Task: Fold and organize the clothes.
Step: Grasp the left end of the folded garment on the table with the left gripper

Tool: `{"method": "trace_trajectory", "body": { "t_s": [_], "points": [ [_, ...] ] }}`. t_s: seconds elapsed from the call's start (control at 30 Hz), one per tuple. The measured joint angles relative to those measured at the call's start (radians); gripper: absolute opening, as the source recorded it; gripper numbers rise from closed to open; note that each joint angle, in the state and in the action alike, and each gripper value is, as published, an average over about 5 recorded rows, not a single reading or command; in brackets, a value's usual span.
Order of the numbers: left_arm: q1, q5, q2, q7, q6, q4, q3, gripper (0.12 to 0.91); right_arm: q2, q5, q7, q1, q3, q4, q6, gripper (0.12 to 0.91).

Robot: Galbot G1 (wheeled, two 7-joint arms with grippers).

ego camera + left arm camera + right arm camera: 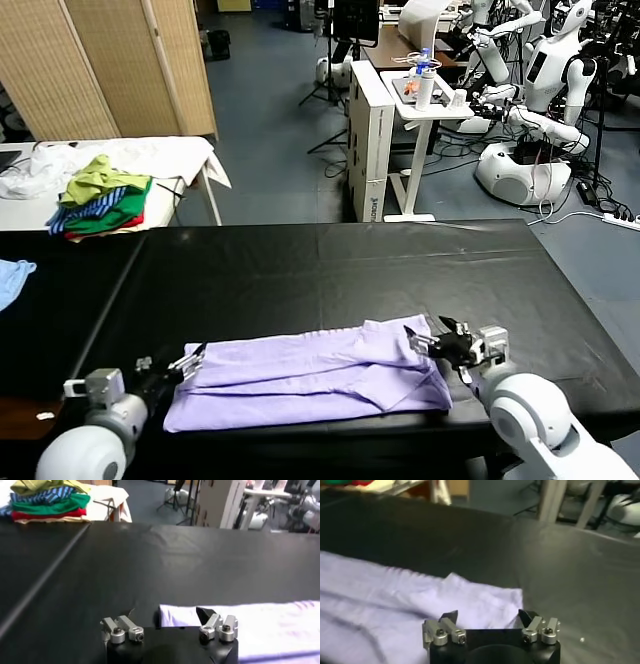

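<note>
Lavender T-shirt [310, 375] lies flat near the front edge of the black worktop [330, 270], folded lengthwise into a long band that runs from the robot's left to its right, with a sleeve flap doubled over toward the right end. The left tool [188, 362] sits at the band's left end and the right tool [432, 345] at its right end; both wrist views show the fingers spread wide with nothing between them, the cloth lying just beyond or under the fingertips. This reads as the pause after a lengthwise fold has been laid down and let go. The next move probably calls for a fresh grip on both short ends, pinching all layers together, then carrying one end across to meet the other so the band halves; thin cloth like this may slip or drag apart if only the top layer is caught. A black bin stands on the floor in the background, beside the wooden cabinet. A stack of green, yellow, striped and red clothes [100, 200] rests on a white-covered side table [180, 155] well behind the worktop's left corner, and a light blue cloth [14, 278] peeks in at the left edge.
</note>
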Motion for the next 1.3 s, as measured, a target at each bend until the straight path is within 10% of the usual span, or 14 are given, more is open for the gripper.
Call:
{"method": "trace_trajectory", "body": {
  "t_s": [0.3,0.6,0.87,1.07,1.3],
  "points": [
    [-0.053,0.005,-0.004,0.011,-0.012,0.061,0.031,0.907,0.076,-0.029,-0.004,0.043,-0.017,-0.102,0.037,0.877],
    [-0.075,0.012,-0.010,0.016,-0.017,0.098,0.050,0.864,0.127,-0.054,-0.007,0.058,-0.023,-0.156,0.045,0.654],
    [-0.074,0.033,-0.020,0.019,-0.018,0.107,0.055,0.466,0.151,-0.075,-0.009,0.068,-0.026,-0.181,0.065,0.212],
    [-0.088,0.058,-0.024,0.032,-0.045,0.119,0.065,0.163,0.171,-0.096,0.012,0.088,-0.029,-0.207,0.094,0.158],
    [-0.152,0.068,-0.029,0.033,-0.060,0.168,0.096,0.146,0.183,-0.095,-0.014,0.121,-0.039,-0.251,0.115,0.159]
  ]
}}
